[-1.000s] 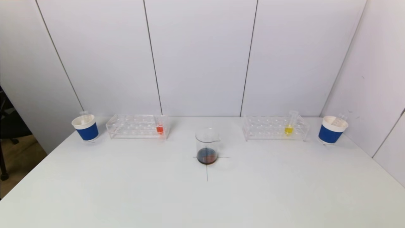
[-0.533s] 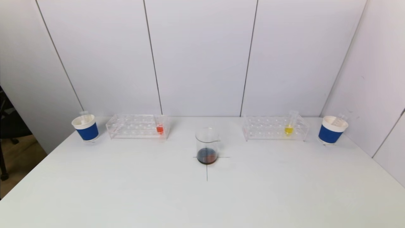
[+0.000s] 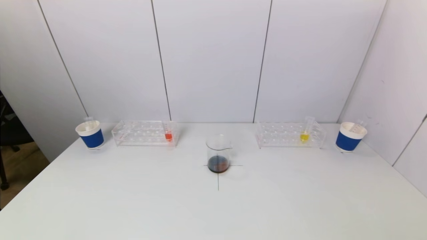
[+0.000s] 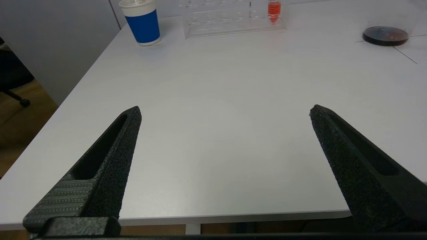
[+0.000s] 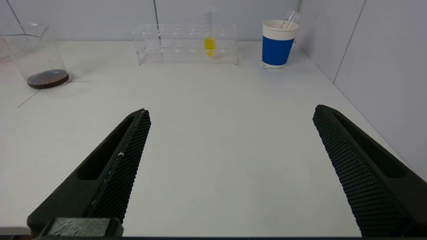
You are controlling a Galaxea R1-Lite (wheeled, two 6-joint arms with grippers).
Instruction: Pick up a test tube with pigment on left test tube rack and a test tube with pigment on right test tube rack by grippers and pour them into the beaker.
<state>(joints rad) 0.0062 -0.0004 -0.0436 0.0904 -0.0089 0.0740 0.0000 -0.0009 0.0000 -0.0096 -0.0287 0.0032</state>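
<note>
A clear left rack (image 3: 144, 132) holds a tube with red pigment (image 3: 168, 135), also in the left wrist view (image 4: 273, 8). A clear right rack (image 3: 289, 134) holds a tube with yellow pigment (image 3: 305, 132), also in the right wrist view (image 5: 209, 42). The glass beaker (image 3: 218, 154) with dark liquid stands on a cross mark at the table's middle. My left gripper (image 4: 225, 111) is open and empty over the table's near left edge. My right gripper (image 5: 232, 111) is open and empty over the near right part. Neither shows in the head view.
A blue and white paper cup (image 3: 90, 134) with an empty tube stands left of the left rack. Another cup (image 3: 349, 136) with a tube stands right of the right rack. A grey wall (image 5: 383, 50) runs along the table's right side.
</note>
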